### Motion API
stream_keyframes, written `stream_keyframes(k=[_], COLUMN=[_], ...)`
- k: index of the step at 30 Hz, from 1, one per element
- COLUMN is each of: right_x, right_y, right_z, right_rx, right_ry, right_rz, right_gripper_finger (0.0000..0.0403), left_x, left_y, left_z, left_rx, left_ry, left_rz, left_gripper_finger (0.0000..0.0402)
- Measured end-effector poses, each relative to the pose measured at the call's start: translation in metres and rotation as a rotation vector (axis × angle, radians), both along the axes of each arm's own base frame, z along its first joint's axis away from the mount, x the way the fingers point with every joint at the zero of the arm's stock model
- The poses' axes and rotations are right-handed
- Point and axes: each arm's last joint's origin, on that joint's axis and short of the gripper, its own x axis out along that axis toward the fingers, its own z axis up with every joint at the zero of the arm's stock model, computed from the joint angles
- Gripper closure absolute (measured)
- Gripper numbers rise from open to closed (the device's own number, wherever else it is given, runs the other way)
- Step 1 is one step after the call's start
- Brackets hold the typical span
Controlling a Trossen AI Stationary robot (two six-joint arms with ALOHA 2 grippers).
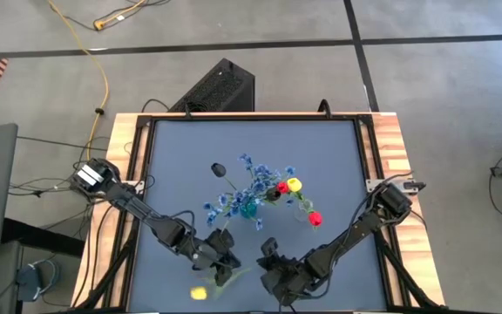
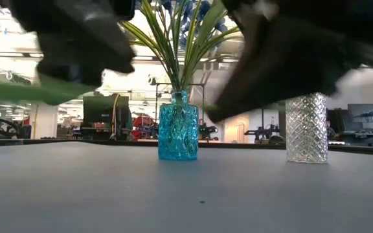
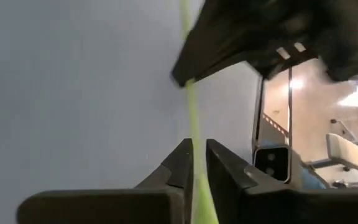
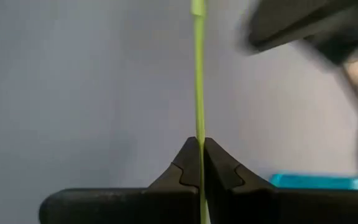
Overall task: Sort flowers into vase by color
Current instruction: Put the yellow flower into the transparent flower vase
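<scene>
On the dark blue-grey tabletop (image 1: pixel 172 166), a turquoise cut-glass vase (image 2: pixel 177 133) holds the blue clustered blossoms (image 1: pixel 238 196); beside it a clear crystal vase (image 2: pixel 305 127) carries red and yellow tulips (image 1: pixel 288 186). Near the front edge both arms meet over one yellow tulip (image 1: pixel 200 293). The right gripper (image 4: pixel 201 152) is clenched on its thin green stem (image 4: pixel 198 74), while the left gripper (image 3: pixel 196 158) brackets the same stem, narrowly parted, probably for a handover.
</scene>
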Motion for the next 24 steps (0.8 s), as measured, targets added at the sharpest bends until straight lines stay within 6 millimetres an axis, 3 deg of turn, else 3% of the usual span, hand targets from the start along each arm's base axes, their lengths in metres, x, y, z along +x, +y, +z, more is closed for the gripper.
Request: stream_keyframes(k=[4,10,18,24], right_x=[-0.014,-0.053,-0.101,-0.095], right_y=[-0.005,-0.007,-0.022,-0.044], right_z=[-0.001,0.023,0.041,0.049], right_rx=[0.042,0.175,0.600,0.813], right_ry=[0.109,0.038,-0.397,-0.676], right_rz=[-0.076,-0.092,0.102,0.093], right_gripper_finger=[0.0378,0.0378,0.0378,0.0378], left_x=[-0.002,-0.016,-0.028,-0.014], left_y=[0.007,0.008,-0.010,-0.023], left_z=[0.020,0.052,0.061,0.062], left_rx=[0.074,0.299,0.641,0.741], left_ry=[-0.079,-0.228,-0.365,-0.581], left_rz=[-0.097,-0.196,-0.134,-0.186], left_gripper_finger=[0.0345,0.0325,0.0324,0.0324])
